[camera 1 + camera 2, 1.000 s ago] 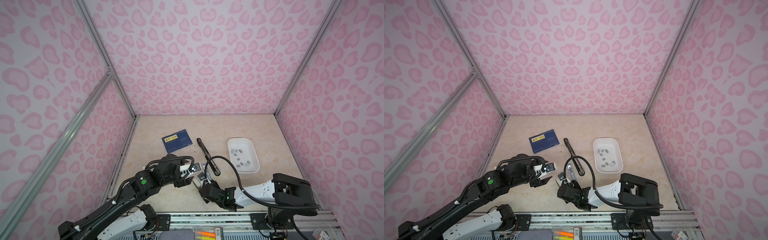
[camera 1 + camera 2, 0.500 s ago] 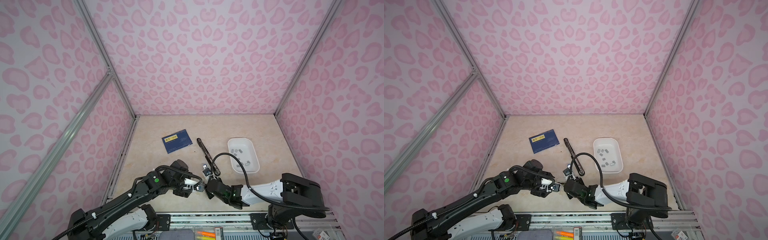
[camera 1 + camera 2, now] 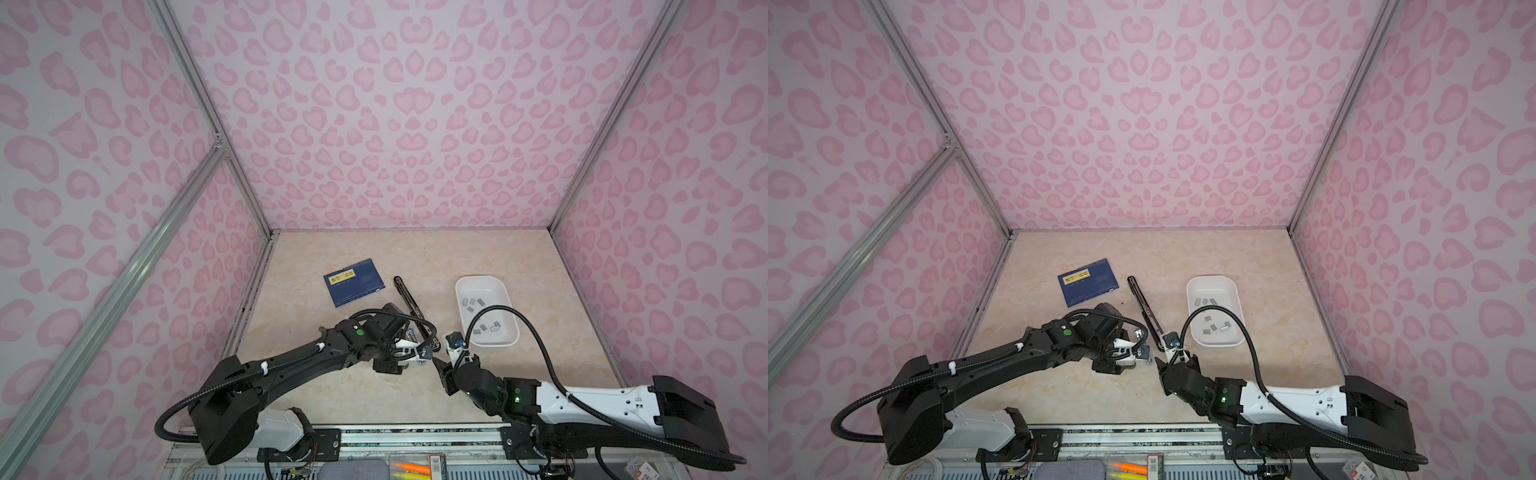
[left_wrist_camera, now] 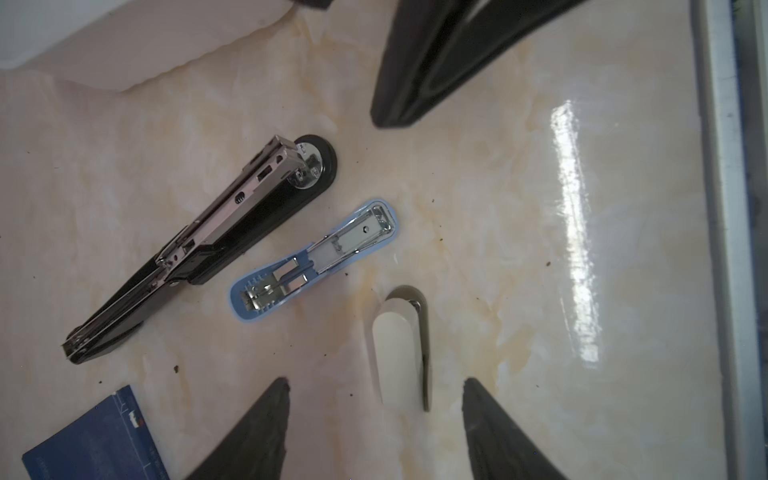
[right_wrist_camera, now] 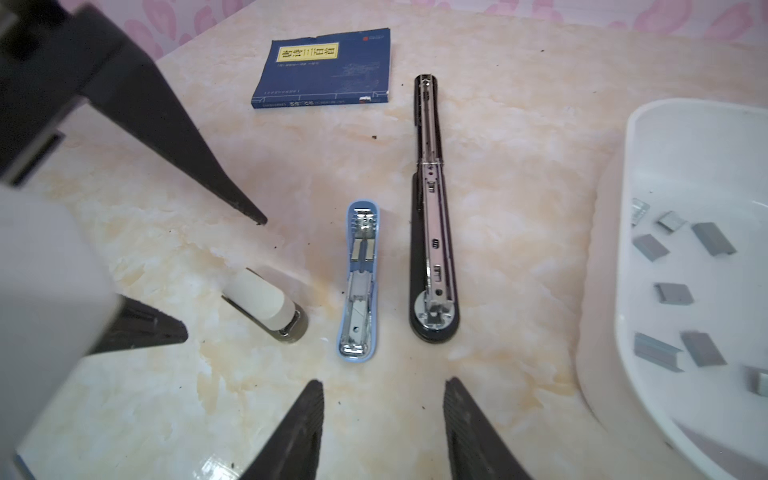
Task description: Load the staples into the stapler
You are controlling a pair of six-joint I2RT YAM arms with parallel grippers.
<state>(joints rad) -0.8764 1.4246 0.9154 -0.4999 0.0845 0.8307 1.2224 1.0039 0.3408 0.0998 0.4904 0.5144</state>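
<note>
Three staplers lie side by side: a long black stapler (image 5: 432, 232) swung open, a small blue stapler (image 5: 359, 282) opened flat with its chrome channel up, and a small cream stapler (image 5: 262, 303) that is closed. My left gripper (image 4: 374, 380) is open and straddles the cream stapler (image 4: 395, 349), whose sides are clear of both fingers. My right gripper (image 5: 383, 381) is open and empty, just short of the blue stapler's end. The staples (image 5: 673, 293) lie loose in the white tray (image 5: 602, 332). In a top view the two grippers nearly meet, left gripper (image 3: 415, 357) beside right gripper (image 3: 440, 365).
A blue book (image 3: 355, 282) lies behind the staplers, toward the left wall. The tray (image 3: 461, 286) stands at the right, its staples (image 3: 482, 328) spread over its floor. The right arm's cable arcs over the tray. A metal rail runs along the table's front edge.
My left gripper has moved right and toward the front edge, down over the cream stapler. My right gripper has shifted right, back from the staplers. The staplers have stayed in place.
</note>
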